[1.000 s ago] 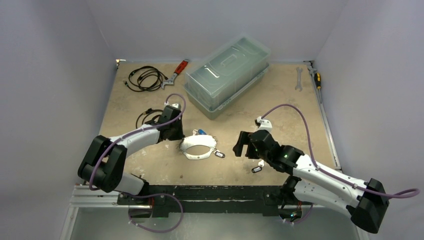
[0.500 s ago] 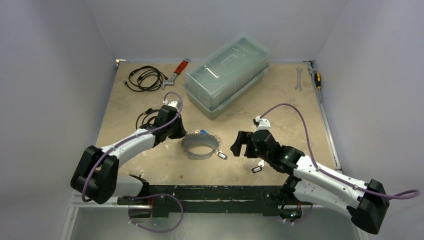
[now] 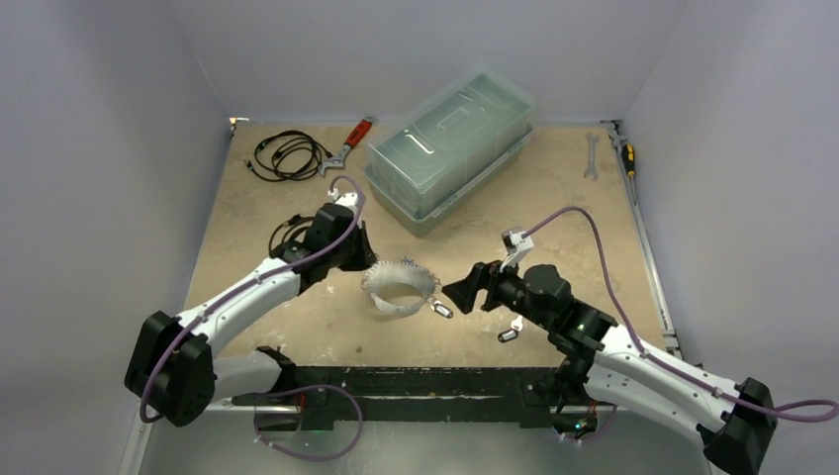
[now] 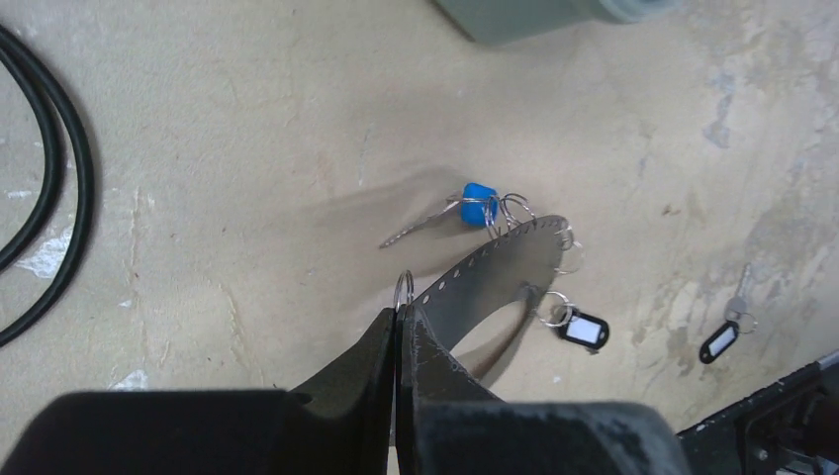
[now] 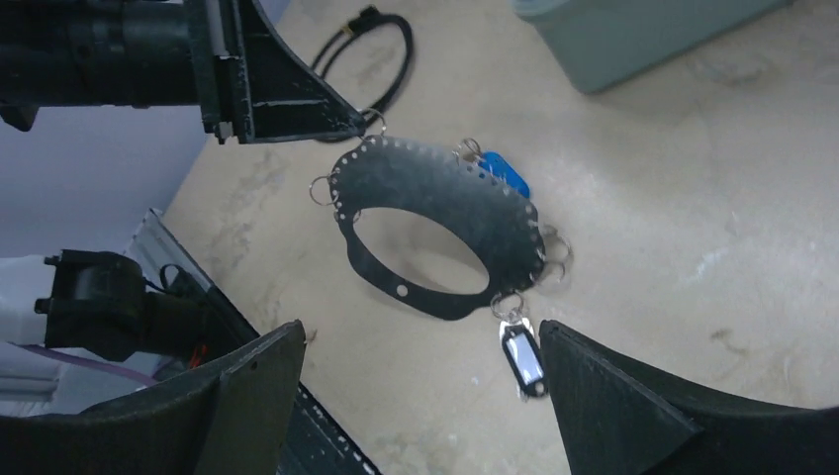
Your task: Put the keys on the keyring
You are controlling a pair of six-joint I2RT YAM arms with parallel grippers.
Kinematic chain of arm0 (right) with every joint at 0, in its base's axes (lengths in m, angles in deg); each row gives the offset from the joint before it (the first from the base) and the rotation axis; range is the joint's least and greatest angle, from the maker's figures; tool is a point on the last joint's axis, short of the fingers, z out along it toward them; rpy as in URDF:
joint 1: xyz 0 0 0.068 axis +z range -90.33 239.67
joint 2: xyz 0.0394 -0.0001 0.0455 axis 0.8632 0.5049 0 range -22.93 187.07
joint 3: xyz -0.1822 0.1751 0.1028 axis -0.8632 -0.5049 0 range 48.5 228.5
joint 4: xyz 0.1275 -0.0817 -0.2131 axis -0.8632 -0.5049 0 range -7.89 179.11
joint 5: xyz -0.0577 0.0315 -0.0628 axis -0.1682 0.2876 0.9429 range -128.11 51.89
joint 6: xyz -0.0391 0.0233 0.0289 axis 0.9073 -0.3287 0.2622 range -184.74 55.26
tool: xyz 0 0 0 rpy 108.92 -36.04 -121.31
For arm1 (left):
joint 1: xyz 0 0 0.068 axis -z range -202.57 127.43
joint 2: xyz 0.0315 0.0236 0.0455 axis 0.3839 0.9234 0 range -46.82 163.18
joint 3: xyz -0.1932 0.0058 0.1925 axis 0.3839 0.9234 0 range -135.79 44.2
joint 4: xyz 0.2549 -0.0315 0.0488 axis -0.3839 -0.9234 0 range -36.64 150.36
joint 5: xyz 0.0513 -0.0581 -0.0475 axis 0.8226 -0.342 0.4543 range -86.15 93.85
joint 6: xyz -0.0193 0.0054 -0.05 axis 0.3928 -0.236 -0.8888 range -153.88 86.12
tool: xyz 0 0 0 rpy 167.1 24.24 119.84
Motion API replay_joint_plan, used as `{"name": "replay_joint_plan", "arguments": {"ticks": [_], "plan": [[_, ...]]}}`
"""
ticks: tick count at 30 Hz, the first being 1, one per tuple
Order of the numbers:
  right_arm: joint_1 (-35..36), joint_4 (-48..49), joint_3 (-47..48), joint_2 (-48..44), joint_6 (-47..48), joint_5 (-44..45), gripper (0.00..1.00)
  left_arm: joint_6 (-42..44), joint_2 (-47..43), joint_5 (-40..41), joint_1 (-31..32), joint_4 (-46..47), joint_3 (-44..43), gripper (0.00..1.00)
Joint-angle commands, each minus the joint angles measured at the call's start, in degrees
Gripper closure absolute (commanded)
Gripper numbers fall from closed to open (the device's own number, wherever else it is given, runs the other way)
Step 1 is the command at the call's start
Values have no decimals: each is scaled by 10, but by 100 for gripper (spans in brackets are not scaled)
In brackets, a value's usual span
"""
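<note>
While we are clenching the keyring (image 5: 435,183) in our left gripper (image 4: 400,322), our right gripper (image 5: 420,336) is gaping near it; two keys (image 5: 521,361) are hanging from it ahead of those jaws, a loose key (image 4: 719,341) lying behind them.

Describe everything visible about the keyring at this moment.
The keyring is a thin, flat oval band, white from above and dark in the wrist views. It has small holes along its outer edge and one large opening. Small metal rings hang from several holes. A blue-tagged key and a black-tagged key are attached away from the grip. The left gripper, shut, pinches one edge and holds it tilted above the table. The open right gripper does not touch it.
</note>
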State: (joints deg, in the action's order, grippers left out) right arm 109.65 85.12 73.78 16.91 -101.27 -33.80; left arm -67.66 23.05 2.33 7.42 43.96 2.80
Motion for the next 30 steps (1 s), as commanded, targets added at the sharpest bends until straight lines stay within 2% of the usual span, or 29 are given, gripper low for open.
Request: {"name": "replay_joint_plan", "arguments": {"ticks": [1, 6, 10, 15, 20, 24, 30], "plan": [[3, 176, -25, -22, 74, -42, 10, 16, -38, 13, 13, -46, -59, 100], [3, 332, -42, -11, 127, -70, 12, 49, -49, 5, 15, -98, -99, 100], [3, 500, -74, 50, 172, -109, 14, 92, -50, -19, 15, -128, -124, 100], [3, 737, -109, 203, 215, -168, 15, 147, -71, -40, 15, -142, -129, 100], [2, 938, -91, 372, 210, -253, 13, 165, -94, -65, 15, -119, -108, 100], [-3, 962, -34, 456, 223, -334, 14, 168, -106, -82, 15, -109, -103, 100], [-57, 1025, -13, 507, 197, -388, 18, 168, -121, -92, 15, -103, -93, 100]]}}
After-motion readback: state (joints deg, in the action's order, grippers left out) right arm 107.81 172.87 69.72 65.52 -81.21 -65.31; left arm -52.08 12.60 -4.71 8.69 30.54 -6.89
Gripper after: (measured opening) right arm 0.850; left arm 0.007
